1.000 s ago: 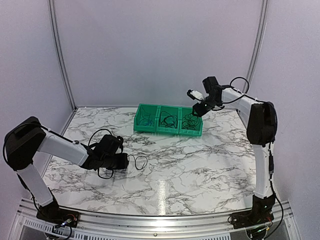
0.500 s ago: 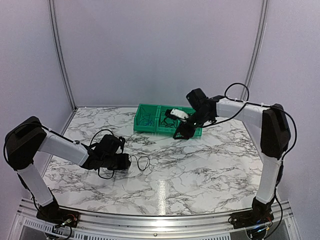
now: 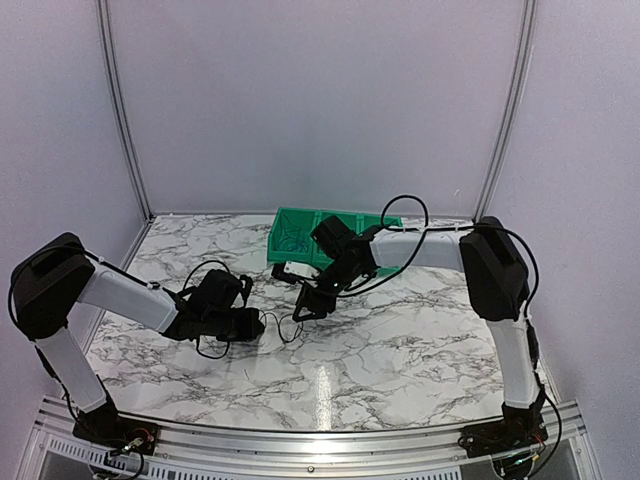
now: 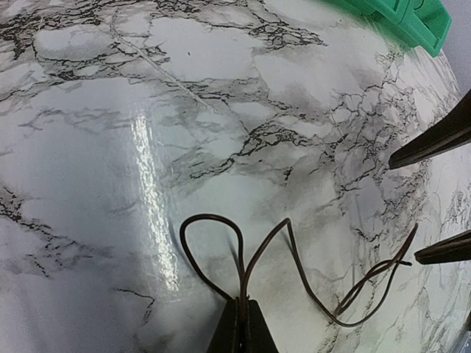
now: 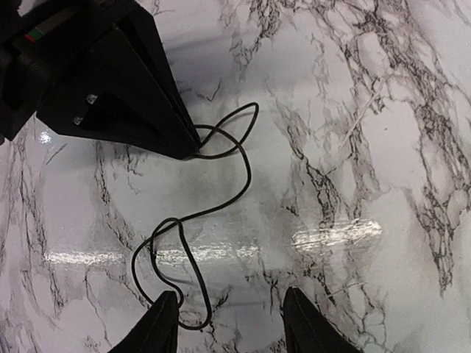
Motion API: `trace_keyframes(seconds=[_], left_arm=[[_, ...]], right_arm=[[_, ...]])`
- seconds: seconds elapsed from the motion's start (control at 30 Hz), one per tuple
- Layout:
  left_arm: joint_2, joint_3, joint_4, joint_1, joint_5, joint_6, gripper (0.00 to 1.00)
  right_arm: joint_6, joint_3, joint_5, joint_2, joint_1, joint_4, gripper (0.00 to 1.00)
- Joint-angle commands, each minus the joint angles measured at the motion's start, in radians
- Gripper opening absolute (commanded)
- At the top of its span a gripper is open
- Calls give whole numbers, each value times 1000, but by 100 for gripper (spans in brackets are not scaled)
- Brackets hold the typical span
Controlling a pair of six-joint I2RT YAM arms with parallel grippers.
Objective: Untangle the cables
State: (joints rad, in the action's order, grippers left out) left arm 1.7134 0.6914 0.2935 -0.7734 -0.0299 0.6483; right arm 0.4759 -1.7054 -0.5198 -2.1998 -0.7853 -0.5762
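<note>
Slippage is looking possible: left pincer (image 4: 241, 307) is clamping the cable (image 4: 210, 216) while wide-open right pincer (image 5: 228, 309) is hovering over its loop, where a hard tug could free it.

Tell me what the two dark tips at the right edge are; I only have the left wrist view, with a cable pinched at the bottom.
Observer: That is the right gripper, jaws open, low over the cable.
Operator: Has it got the cable?
Observer: No. The loop's end lies by one finger, with nothing clamped between the jaws.
Operator: And the green corner up top?
Observer: A bin. Its left compartment holds thin wires, and the right arm hides the rest.
</note>
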Motion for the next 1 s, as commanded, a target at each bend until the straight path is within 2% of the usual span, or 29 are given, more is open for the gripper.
trace_keyframes(seconds=[0.0, 0.1, 0.2, 0.23, 0.5, 0.7, 0.97], left_arm=[[20, -36, -100, -10, -32, 4, 0], [23, -38, -96, -10, -30, 2, 0], [32, -38, -94, -10, -28, -1, 0], [33, -38, -94, -10, -28, -2, 0], [29, -82, -90, -10, -12, 2, 0], [39, -78, -89, -10, -10, 5, 20], [38, -73, -91, -10, -11, 2, 24]], right_arm=[[-10, -54, -83, -36, 4, -14, 47], [-3, -54, -130, -46, 3, -32, 36], [-10, -71, -139, -44, 5, -50, 6], [-13, -73, -140, -30, 10, -51, 0], [-38, -92, -114, 187, 134, -60, 0], [-41, -85, -79, 273, 242, -76, 0], [-72, -100, -72, 320, 383, -61, 0]])
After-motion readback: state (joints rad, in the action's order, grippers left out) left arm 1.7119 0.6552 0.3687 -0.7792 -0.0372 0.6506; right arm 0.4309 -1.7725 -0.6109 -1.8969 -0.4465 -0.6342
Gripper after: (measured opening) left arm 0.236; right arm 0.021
